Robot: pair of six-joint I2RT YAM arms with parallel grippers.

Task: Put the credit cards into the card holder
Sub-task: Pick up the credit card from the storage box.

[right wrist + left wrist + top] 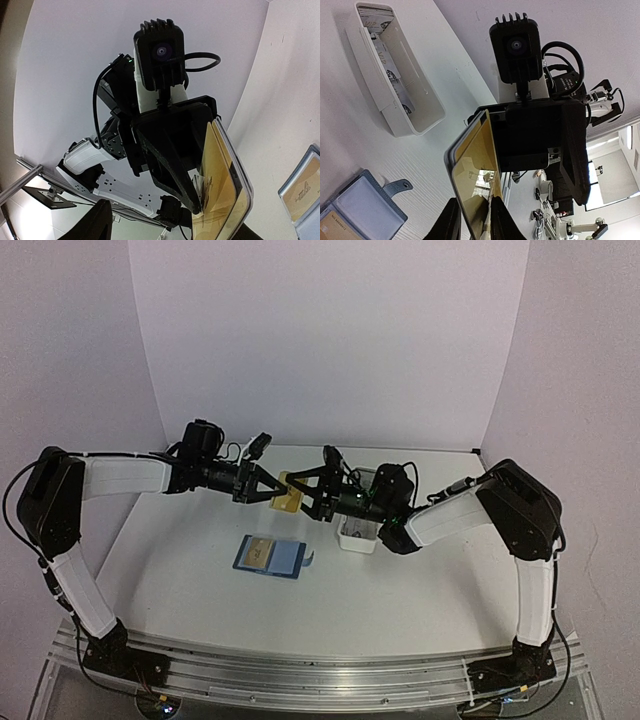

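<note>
Top external view: my left gripper (274, 492) and right gripper (301, 496) face each other in the air, the gold card (289, 504) between them; the card holder (272, 555) lies open on the table (420, 590) below. Left wrist: my fingers (450, 225) flank the card closely; I cannot tell if they pinch it. Right wrist: my jaws stand wide, not closed on it.

Above the table (180, 575) the left gripper (277, 492) and the right gripper (299, 490) meet tip to tip, a card (289, 503) between them; which one grips it I cannot tell. Before them the card holder (285, 558) lies open on the table, a second card (260, 552) in its left half. The tray (357, 540) stands to its right, more cards (381, 56) inside.
</note>
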